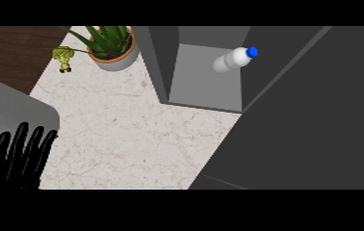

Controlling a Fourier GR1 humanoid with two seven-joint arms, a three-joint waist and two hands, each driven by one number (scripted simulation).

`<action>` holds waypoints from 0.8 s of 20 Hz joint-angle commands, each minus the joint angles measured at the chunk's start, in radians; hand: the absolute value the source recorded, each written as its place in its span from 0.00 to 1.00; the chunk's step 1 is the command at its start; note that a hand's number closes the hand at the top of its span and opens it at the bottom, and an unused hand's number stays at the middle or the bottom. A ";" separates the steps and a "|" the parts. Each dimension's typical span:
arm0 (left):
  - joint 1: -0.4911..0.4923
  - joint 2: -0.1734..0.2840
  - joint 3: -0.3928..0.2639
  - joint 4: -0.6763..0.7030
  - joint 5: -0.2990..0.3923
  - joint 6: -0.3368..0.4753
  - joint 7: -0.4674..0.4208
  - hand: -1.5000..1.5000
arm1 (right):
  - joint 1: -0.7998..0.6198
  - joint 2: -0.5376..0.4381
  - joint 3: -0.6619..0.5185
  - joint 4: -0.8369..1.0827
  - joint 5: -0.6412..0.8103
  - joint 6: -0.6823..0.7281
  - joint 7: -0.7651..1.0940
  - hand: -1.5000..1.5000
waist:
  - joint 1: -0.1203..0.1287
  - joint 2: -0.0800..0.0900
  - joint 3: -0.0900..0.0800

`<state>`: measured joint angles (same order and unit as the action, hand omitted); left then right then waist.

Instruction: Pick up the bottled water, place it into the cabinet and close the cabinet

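The left hand (25, 153) shows at the lower left corner of the view, fingers straight and spread, pointing up, holding nothing; it rests at the near edge of the counter (135, 138), well apart from the cabinet (206, 78); the right hand is not in view. The counter is pale marble with faint brownish veins; its bare stretch runs from the hand up toward the cabinet; a grey rounded shape (28, 110), which I cannot identify, overlaps the counter just above the hand. To the right of the bare marble, a broad dark grey panel (298, 129) fills the near right of the view, running slantwise up to the cabinet's right side; it seems to be the cabinet's open door, though the hinge cannot be seen. The cabinet stands open at the far side of the counter, its grey inside floor and walls showing; the bottled water (233, 59) is inside it, toward the right wall, tilted, its blue cap (252, 52) pointing up and right. Left of the cabinet, just beside its left wall, stands a potted plant (112, 46) with spiky green leaves in a grey pot; farther left of that lies a small yellow-green object (64, 57); beyond the counter's far left corner a dark wooden surface (21, 52) shows.
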<state>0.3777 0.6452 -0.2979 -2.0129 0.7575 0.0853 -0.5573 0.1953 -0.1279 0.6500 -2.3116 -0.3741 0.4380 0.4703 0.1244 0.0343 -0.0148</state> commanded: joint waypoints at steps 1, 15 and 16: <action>0.011 0.006 0.017 -0.010 0.013 -0.001 0.002 0.00 | -0.037 0.121 -0.119 0.102 0.045 -0.215 -0.032 1.00 | -0.018 0.007 0.006; -0.017 0.009 0.015 0.032 0.025 -0.061 0.004 0.00 | -0.545 0.127 -0.342 0.519 -0.026 -0.574 -0.080 1.00 | 0.026 0.007 0.010; 0.007 0.003 0.001 -0.001 0.023 -0.043 0.011 0.00 | -0.602 0.127 -0.383 0.590 -0.033 -0.583 -0.075 1.00 | 0.029 0.001 0.012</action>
<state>0.3804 0.6518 -0.2881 -2.0032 0.7769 0.0402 -0.5570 -0.2190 -0.0137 0.3352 -1.8908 -0.3900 -0.0350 0.3961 0.1485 0.0380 -0.0060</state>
